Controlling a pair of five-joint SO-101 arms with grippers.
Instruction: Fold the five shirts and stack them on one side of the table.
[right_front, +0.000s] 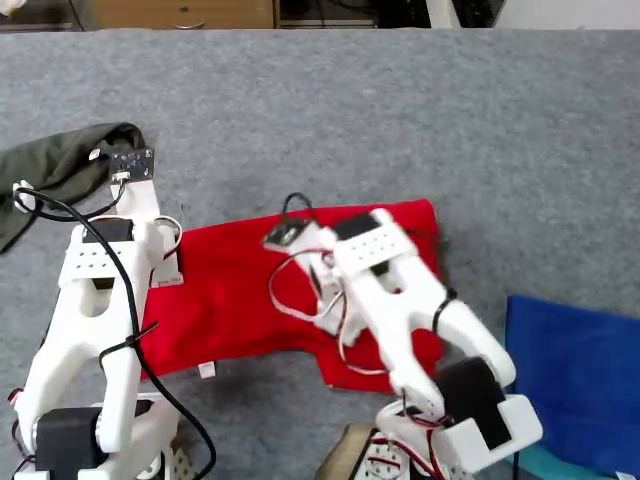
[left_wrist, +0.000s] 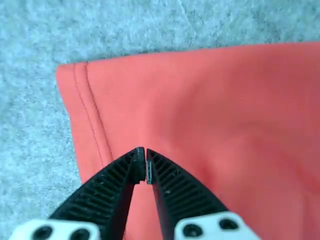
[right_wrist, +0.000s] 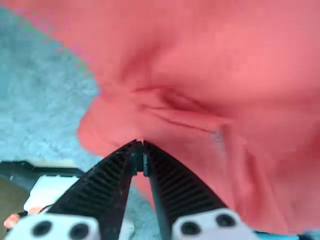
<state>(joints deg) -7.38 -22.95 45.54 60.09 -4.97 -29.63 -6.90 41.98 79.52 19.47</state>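
A red shirt lies spread across the middle of the grey table. My left gripper is at its left edge. In the left wrist view this gripper is shut just above flat red cloth, a short way in from a hemmed corner. Over the shirt's near right part is my right gripper. In the right wrist view that gripper is shut just above a bunched fold of the red shirt.
A dark green shirt is heaped at the far left, beside the left arm. A blue shirt lies at the near right edge. The arms' bases stand along the near edge. Bare grey table stretches behind the red shirt.
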